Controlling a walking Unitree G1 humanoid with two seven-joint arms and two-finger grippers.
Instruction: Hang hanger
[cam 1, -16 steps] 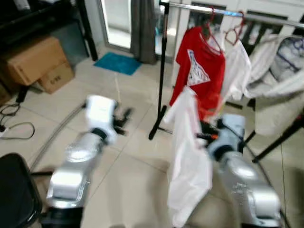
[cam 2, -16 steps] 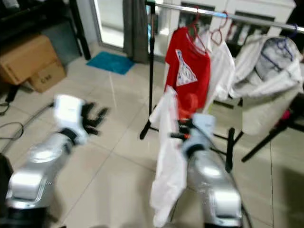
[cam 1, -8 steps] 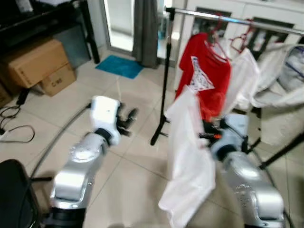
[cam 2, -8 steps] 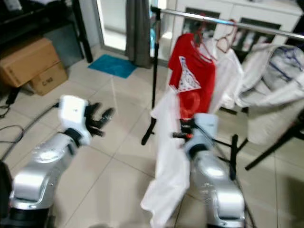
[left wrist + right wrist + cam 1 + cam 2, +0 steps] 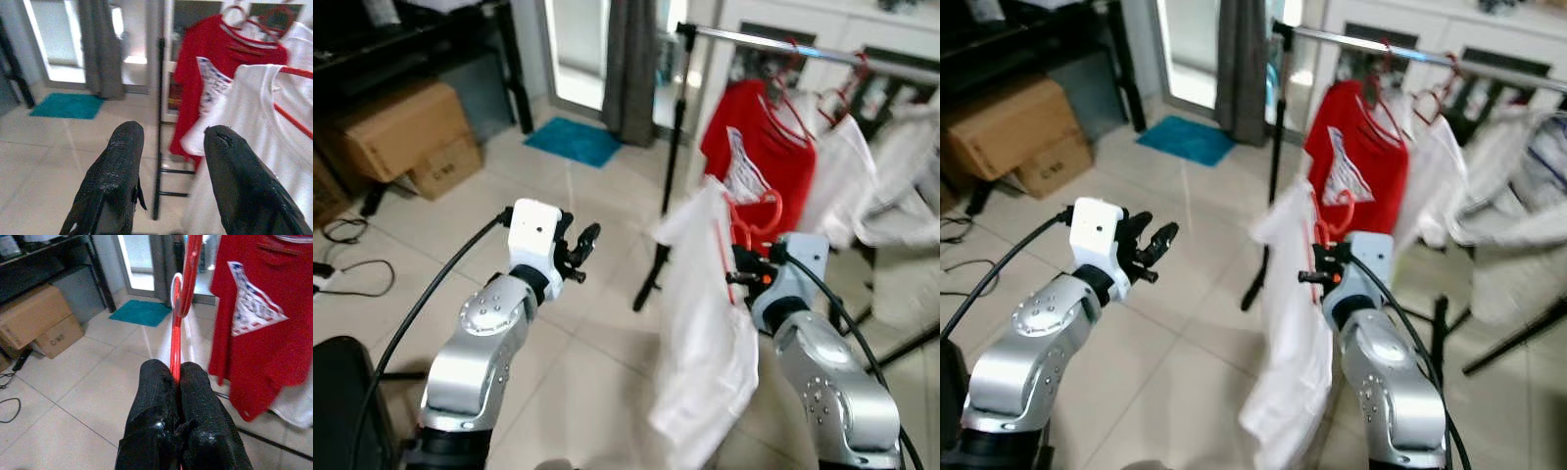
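Hanger (image 5: 177, 328), one red piece carrying a white shirt (image 5: 705, 323), sits clenched in the right tool (image 5: 175, 382) just short of the rail (image 5: 773, 41). Left tool (image 5: 168, 142) hangs released, holding nothing. Rail holds one red shirt (image 5: 759, 162) and pale garments; two cardboard boxes (image 5: 396, 132) stand on the floor.

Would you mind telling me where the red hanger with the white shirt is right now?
The red hanger is pinched in the right gripper, on the robot's right, its white shirt hanging just in front of the red T-shirt on the clothes rail.
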